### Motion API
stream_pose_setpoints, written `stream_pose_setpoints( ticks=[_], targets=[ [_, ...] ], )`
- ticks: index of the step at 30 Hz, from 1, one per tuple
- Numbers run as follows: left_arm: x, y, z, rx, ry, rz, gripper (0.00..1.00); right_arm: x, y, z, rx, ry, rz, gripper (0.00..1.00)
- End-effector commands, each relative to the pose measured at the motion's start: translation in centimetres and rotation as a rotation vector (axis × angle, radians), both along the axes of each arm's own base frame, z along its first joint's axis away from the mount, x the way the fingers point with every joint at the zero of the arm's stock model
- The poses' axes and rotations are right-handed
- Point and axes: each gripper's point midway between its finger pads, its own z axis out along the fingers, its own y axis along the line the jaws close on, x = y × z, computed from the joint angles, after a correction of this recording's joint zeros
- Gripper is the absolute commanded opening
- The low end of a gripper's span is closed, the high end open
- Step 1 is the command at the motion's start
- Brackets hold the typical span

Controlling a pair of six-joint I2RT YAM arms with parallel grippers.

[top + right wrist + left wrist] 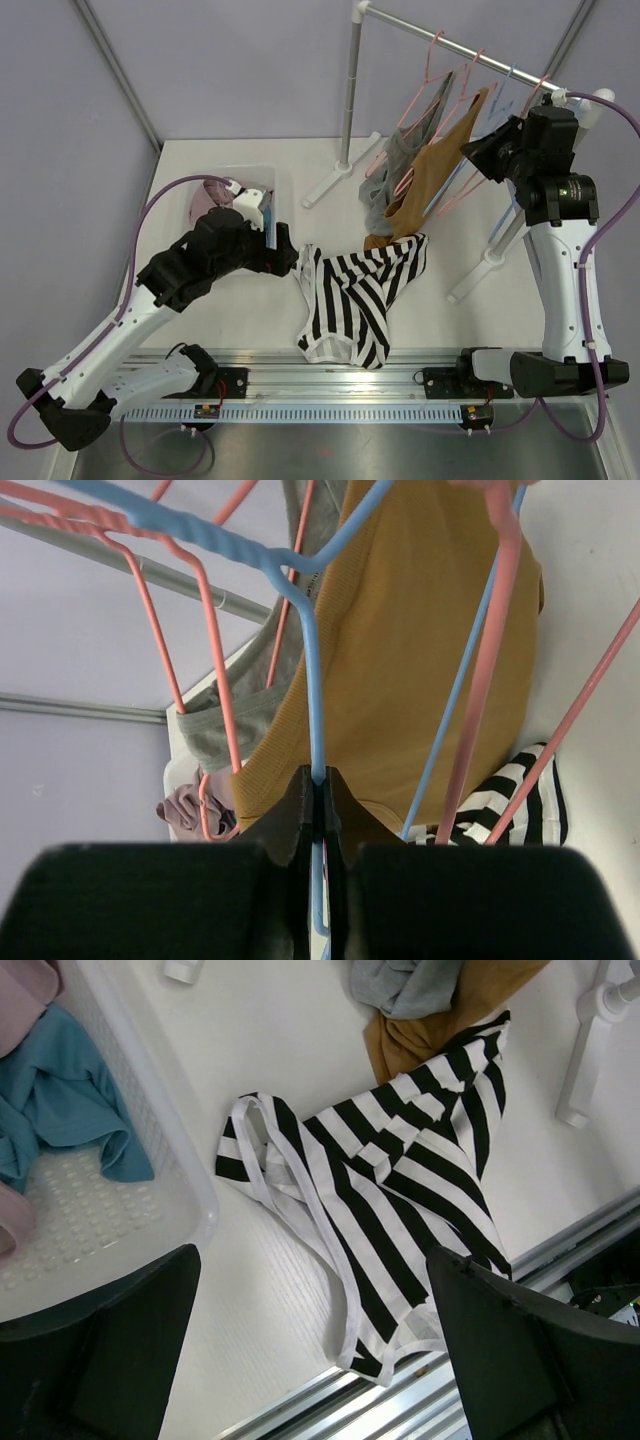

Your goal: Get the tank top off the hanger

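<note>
Tabletop (440, 325) bears one striped tank top (350, 300) and one basket (100, 1230).

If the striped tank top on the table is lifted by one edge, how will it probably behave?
The striped tank top will probably go limp and drape, since it already lies in soft folds. It looks thin, so likely light. Its upper corner seems to touch the mustard top, so lifting might tug that cloth.
</note>
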Motion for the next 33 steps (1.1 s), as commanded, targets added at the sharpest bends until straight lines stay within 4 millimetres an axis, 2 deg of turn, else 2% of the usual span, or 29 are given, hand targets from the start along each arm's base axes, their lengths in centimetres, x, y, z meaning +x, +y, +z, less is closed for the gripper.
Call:
stream_pose_setpoints(
  ticks=[1, 4, 5, 6, 9, 10, 12, 14, 15, 16, 17, 18, 19, 21, 22, 24, 25, 26, 28, 29, 30, 31, 32, 33],
  targets=[
    [-0.3, -1.2, 1.0, -0.031, -0.037, -0.014, 0.99, 0.0, 0.1, 1.5, 0.013, -0.060, 0.012, 0.00],
    [-0.8, -2.4, 0.4, -0.043, -0.031, -0.027, 0.99, -0.3, 0.1, 1.3, 0.001, -0.063, 0.023, 0.01],
    [-1.2, -3.4, 0.5, -0.060, -0.043, -0.055, 0.99, -0.5, 0.2, 1.4, -0.003, -0.071, 0.029, 0.05],
    [-1.3, -3.9, 0.1, -0.062, -0.041, -0.053, 0.99, -0.7, 0.2, 1.5, -0.011, -0.077, 0.035, 0.26],
    [-1.7, -5.8, -1.6, -0.065, -0.040, -0.078, 0.99, -1.5, 0.4, 2.6, -0.020, -0.103, 0.055, 0.50],
    [-1.7, -6.5, -2.0, -0.072, -0.039, -0.093, 0.99, -1.9, 0.8, 2.8, -0.017, -0.104, 0.078, 0.69],
    [-2.0, -8.5, -3.3, -0.093, -0.049, -0.138, 0.99, -2.8, 1.1, 4.4, -0.023, -0.140, 0.107, 0.77],
    [-2.3, -10.2, -4.2, -0.109, -0.061, -0.171, 0.99, -4.2, 1.9, 5.8, -0.021, -0.177, 0.156, 0.80],
    [-1.7, -10.7, -5.7, -0.067, -0.050, -0.149, 0.99, -4.8, 2.1, 6.1, -0.036, -0.192, 0.181, 0.81],
    [-1.5, -11.1, -6.3, -0.048, -0.046, -0.141, 0.99, -5.5, 2.6, 6.3, -0.036, -0.198, 0.216, 0.85],
    [-1.4, -12.0, -6.6, -0.042, -0.046, -0.141, 0.99, -6.6, 2.8, 7.1, -0.046, -0.224, 0.237, 0.97],
    [-1.1, -12.6, -7.2, -0.032, -0.046, -0.141, 0.99, -7.3, 3.1, 7.3, -0.060, -0.236, 0.265, 1.00],
    [-0.9, -13.4, -9.1, 0.010, -0.027, -0.149, 0.99, -8.3, 3.8, 7.6, -0.058, -0.245, 0.311, 1.00],
    [-0.6, -15.5, -9.3, 0.007, -0.050, -0.179, 0.99, -10.4, 4.3, 8.2, -0.080, -0.280, 0.359, 1.00],
    [-0.3, -16.3, -11.5, 0.061, -0.023, -0.186, 0.99, -12.0, 4.7, 8.8, -0.087, -0.309, 0.394, 1.00],
    [0.5, -17.7, -12.2, 0.094, -0.022, -0.186, 0.99, -13.7, 4.9, 8.9, -0.117, -0.336, 0.427, 0.99],
    [0.7, -18.2, -12.7, 0.111, -0.014, -0.185, 0.99, -15.7, 5.3, 9.5, -0.126, -0.379, 0.455, 0.99],
    [0.8, -18.5, -15.0, 0.159, 0.019, -0.183, 0.99, -16.3, 5.5, 9.1, -0.130, -0.383, 0.475, 1.00],
    [1.2, -19.6, -15.5, 0.165, 0.027, -0.182, 0.99, -17.9, 6.1, 8.9, -0.144, -0.416, 0.524, 0.99],
    [1.3, -19.7, -17.5, 0.209, 0.054, -0.179, 0.99, -19.2, 6.2, 8.7, -0.150, -0.436, 0.540, 0.99],
    [1.3, -19.9, -18.2, 0.223, 0.062, -0.170, 0.99, -19.8, 6.5, 8.6, -0.158, -0.455, 0.561, 1.00],
    [1.7, -20.3, -18.6, 0.235, 0.061, -0.157, 0.99, -21.4, 7.0, 8.7, -0.166, -0.489, 0.605, 0.99],
    [1.4, -20.1, -20.3, 0.283, 0.083, -0.147, 0.99, -21.7, 7.2, 8.0, -0.188, -0.494, 0.630, 0.99],
    [1.6, -19.9, -21.0, 0.315, 0.074, -0.128, 0.99, -22.2, 7.2, 7.6, -0.194, -0.487, 0.641, 1.00]
  ],
)
